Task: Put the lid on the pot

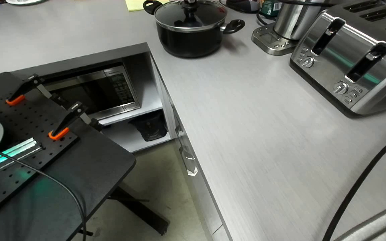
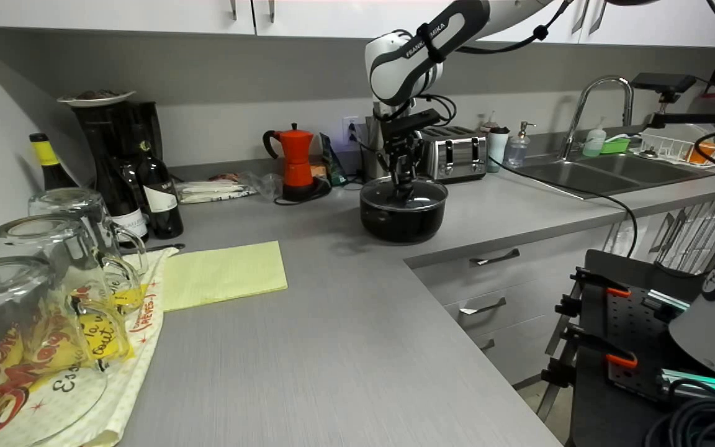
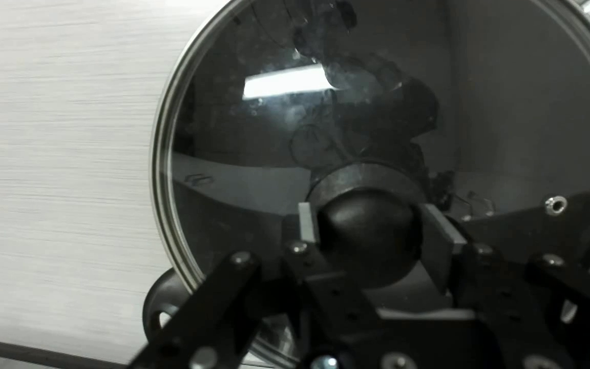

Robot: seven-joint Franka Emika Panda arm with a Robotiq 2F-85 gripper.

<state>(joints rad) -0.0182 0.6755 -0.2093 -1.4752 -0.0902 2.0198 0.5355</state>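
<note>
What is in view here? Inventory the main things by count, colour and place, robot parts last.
Pot: 1, black, on counter
Lid: 1, clear, on pot
Toaster: 1, silver, on counter
Moka pot: 1, red, on counter
Mugs: 3, clear, on towel
Wine bottles: at least 3, dark, behind mugs
Cloth: 1, yellow, beside mugs
Sink: 1, grey, in counter
Microwave: 1, silver-black, below counter
Clamps: 2, black-orange, on table
Arm: 1, white-black, above pot
Gripper: 1, black, around lid's knob
</note>
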